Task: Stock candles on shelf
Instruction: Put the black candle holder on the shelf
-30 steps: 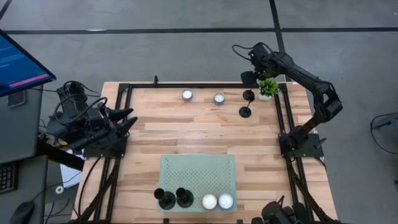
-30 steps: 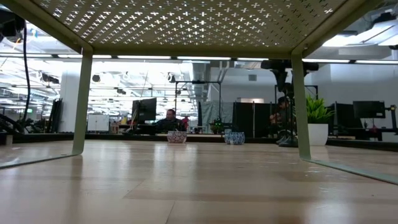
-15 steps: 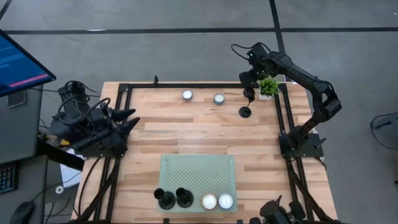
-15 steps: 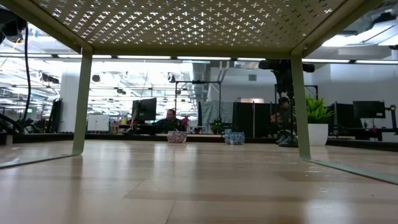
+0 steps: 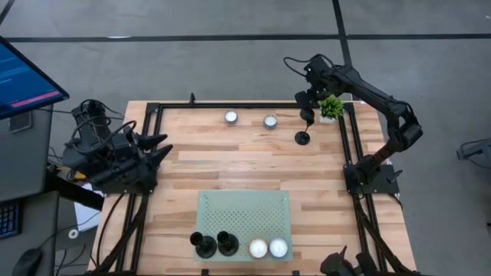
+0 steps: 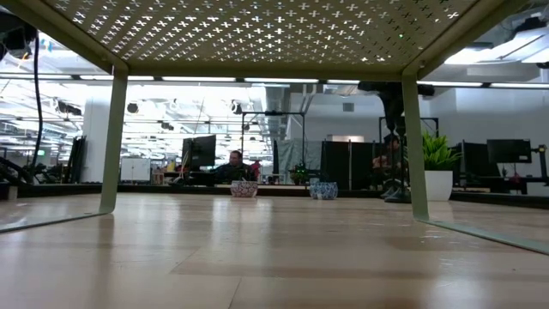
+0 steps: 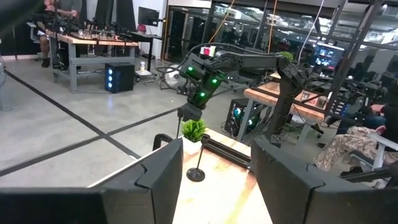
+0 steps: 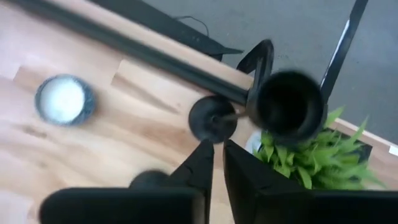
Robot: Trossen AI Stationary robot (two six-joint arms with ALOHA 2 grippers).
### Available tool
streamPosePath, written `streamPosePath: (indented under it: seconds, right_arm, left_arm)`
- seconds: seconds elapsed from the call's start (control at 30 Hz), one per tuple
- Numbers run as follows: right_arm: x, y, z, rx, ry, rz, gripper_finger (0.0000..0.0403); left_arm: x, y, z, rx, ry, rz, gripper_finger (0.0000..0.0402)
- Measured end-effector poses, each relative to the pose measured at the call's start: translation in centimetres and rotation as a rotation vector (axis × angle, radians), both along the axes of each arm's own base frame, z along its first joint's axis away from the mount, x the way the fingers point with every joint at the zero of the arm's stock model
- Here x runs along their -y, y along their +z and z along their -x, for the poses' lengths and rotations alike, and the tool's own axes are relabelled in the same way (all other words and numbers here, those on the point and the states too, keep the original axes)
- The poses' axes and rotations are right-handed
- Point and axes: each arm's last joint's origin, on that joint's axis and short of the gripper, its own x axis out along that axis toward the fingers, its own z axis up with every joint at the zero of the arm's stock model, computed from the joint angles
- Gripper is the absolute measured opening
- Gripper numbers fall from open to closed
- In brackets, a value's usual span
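Note:
Two white candles sit on the far part of the table, and two more stand on the near right of the pale green shelf, next to two black holders. A third black candle holder stands on its round base at the far right. My right gripper points steeply down at its top with the fingers almost together. My left gripper stands open and level at the table's left edge. My right gripper has closed its fingers to a narrow slit beside the holder's thin stem, just under its cup, coming from above at a slant. I cannot tell whether the fingers touch the stem. The holder stands upright on its base.
A small potted plant stands right beside the holder at the far right corner. Black frame rails run along the table's edges. The shelf's legs stand on the near part of the table, and bare wood lies in the middle.
My right gripper has drawn its fingers together at the top of the black candle holder without shifting from its place. The holder stands where it stood.

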Motion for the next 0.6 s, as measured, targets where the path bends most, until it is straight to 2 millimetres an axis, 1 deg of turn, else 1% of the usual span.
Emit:
streamPosePath:
  seconds: [0.13,0.3,0.43,0.53,0.6]
  right_arm:
    - [-1.6,1.2,0.4,0.001,0.028,0.001,0.0049]
    - [-4.2,3.6,1.5,0.044,0.060,0.036,0.0069]
    - [-6.1,5.5,2.0,0.189,0.141,0.040,0.0106]
    - [-7.0,6.2,1.0,0.290,0.234,0.053,0.0153]
    - [-7.5,6.2,-0.7,0.336,0.299,0.078,0.0189]
  left_arm:
    - [0.0,0.0,0.0,0.000,0.000,0.000,0.0190]
    - [0.0,0.1,0.0,0.005,0.001,0.008,0.0190]
    - [-0.2,0.1,-0.1,0.008,0.032,0.013,0.0194]
    - [-0.6,0.1,-0.3,0.010,0.076,0.016,0.0201]
    - [-0.8,0.1,-0.4,0.013,0.100,0.020,0.0205]
